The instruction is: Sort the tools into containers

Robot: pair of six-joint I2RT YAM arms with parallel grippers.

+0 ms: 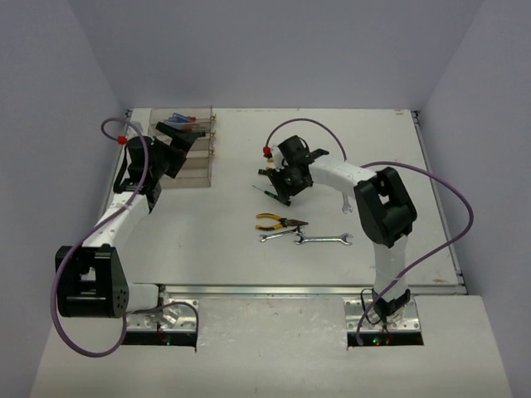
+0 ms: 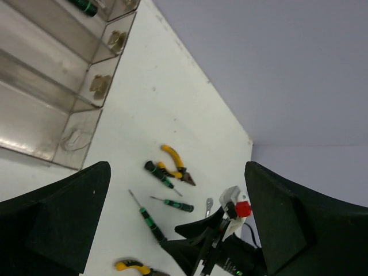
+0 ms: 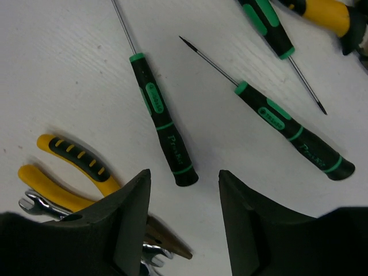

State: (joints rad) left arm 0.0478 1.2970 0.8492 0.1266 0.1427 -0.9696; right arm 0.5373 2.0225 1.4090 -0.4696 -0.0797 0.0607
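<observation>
Three black-green screwdrivers lie under my right gripper (image 3: 184, 175), which is open and empty: one (image 3: 160, 121) with its handle end between the fingertips, one (image 3: 287, 132) to its right, one (image 3: 265, 26) at the top. Yellow pliers (image 3: 69, 172) and a silver wrench (image 3: 34, 204) lie at lower left; the second pliers (image 3: 328, 11) are at top right. In the top view my right gripper (image 1: 286, 178) hovers over the table middle. My left gripper (image 1: 184, 139) is open and empty over the clear containers (image 1: 199, 162), which also show in the left wrist view (image 2: 52, 98).
The far bin holds blue and red screwdrivers (image 1: 178, 123). Pliers (image 1: 278, 221), two wrenches (image 1: 278, 236) (image 1: 323, 240) and a third wrench (image 1: 348, 203) lie near the right arm. The left wrist view shows the right gripper (image 2: 230, 241) among tools.
</observation>
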